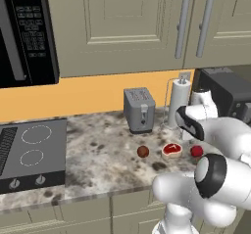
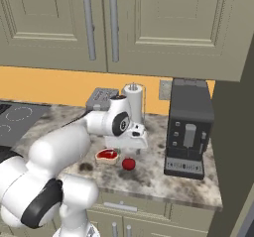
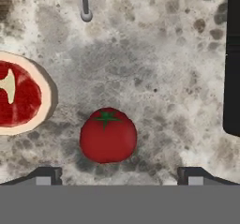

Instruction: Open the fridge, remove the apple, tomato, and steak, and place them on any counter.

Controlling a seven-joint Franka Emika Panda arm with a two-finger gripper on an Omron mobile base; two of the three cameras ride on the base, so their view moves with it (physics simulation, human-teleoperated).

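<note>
Hand (image 3: 119, 174) fingers spread wide, empty, poised above tomato (image 3: 108, 135), tomato resting on speckled counter (image 3: 164, 78) between the fingertips, steak (image 3: 18, 94) just beside it, apple (image 1: 142, 152) beyond steak
</note>
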